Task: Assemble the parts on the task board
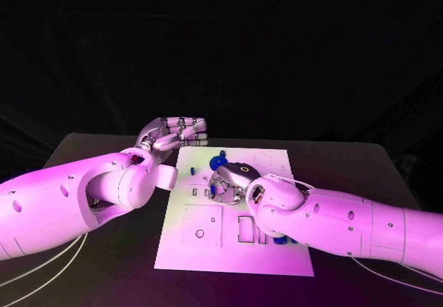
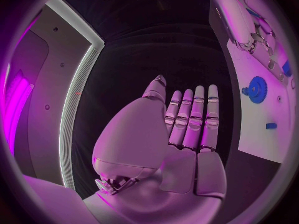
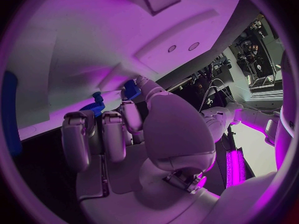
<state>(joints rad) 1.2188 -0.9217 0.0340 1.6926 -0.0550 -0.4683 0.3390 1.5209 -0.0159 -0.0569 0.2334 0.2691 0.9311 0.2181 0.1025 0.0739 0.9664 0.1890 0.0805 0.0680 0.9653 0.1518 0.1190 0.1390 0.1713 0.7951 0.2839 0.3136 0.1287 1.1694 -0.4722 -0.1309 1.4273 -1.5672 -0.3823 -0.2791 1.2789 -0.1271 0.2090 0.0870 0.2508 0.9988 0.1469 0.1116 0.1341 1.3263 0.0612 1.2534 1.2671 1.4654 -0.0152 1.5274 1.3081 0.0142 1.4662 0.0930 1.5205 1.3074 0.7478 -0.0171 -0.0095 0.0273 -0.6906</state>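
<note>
Item: white rectangular task board (image 1: pixel 198 252), centre of frame on the black table (image 1: pixel 369 166).

Left hand (image 1: pixel 177 133): above the board's upper-left corner, off its edge; fingers straight and together, holding nothing.

Right hand (image 1: pixel 229 182): over the board's middle; a small blue part (image 3: pixel 131 89) pinched at its fingertips, close to the board.

Blue gear-shaped part (image 1: pixel 219 160): upper board, just above the right hand. Further blue parts (image 1: pixel 281 240) lower right.

Progress, judged: early to middle; several cut-outs unfilled, most placing remains.
</note>
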